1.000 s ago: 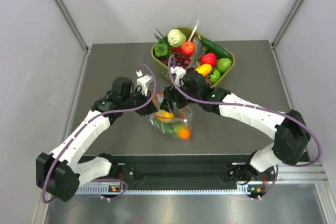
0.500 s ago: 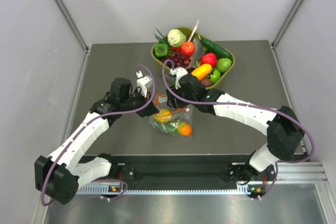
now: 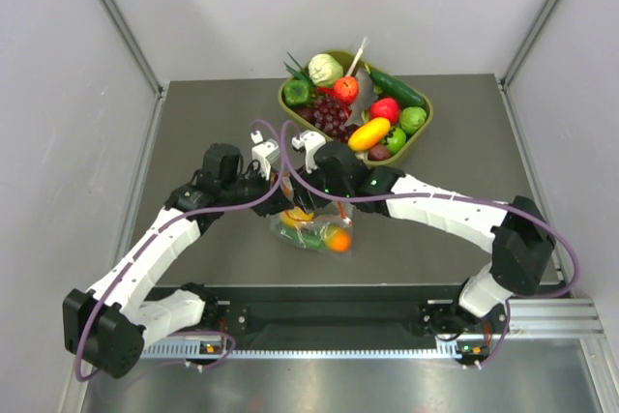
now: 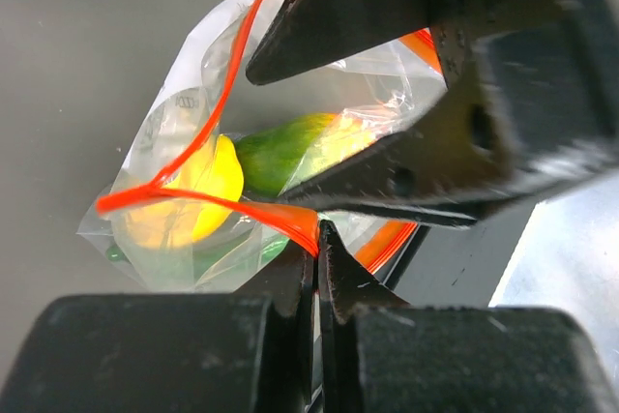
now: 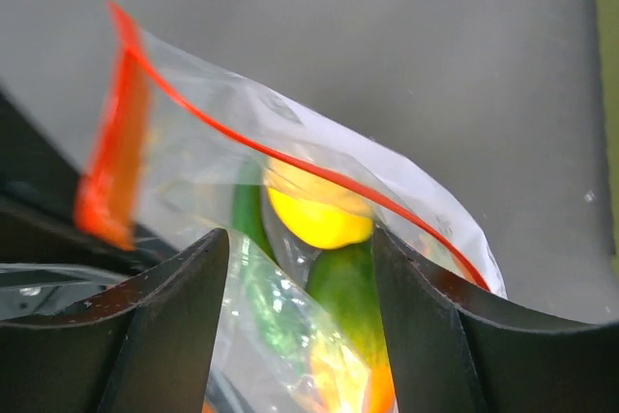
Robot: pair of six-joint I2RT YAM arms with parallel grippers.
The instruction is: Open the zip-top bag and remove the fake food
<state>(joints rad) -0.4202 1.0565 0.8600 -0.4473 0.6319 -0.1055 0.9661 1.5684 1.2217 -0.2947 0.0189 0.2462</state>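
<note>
The clear zip-top bag (image 3: 311, 227) lies on the grey table near the middle front, its orange-red zip strip (image 4: 208, 132) gaping open. My left gripper (image 4: 317, 239) is shut on the zip strip at the bag's near lip. My right gripper (image 5: 300, 287) is open, its fingers (image 5: 169, 321) straddling the bag's mouth, right above the bag in the top view (image 3: 319, 195). Inside the bag I see a yellow lemon (image 5: 317, 215), an orange-and-green fruit (image 5: 353, 336) and a small green piece (image 5: 276, 321). No round red fruit shows in the bag.
An olive-green tub (image 3: 423, 125) at the back holds several toys: purple grapes (image 3: 334, 113), pale green cabbage (image 3: 325, 69), red, yellow and green pieces. Both arms meet over the bag. White walls stand on both sides.
My right gripper has turned a little over the bag's mouth. The bag has shifted slightly left and its mouth stands more open. My left gripper keeps its hold.
</note>
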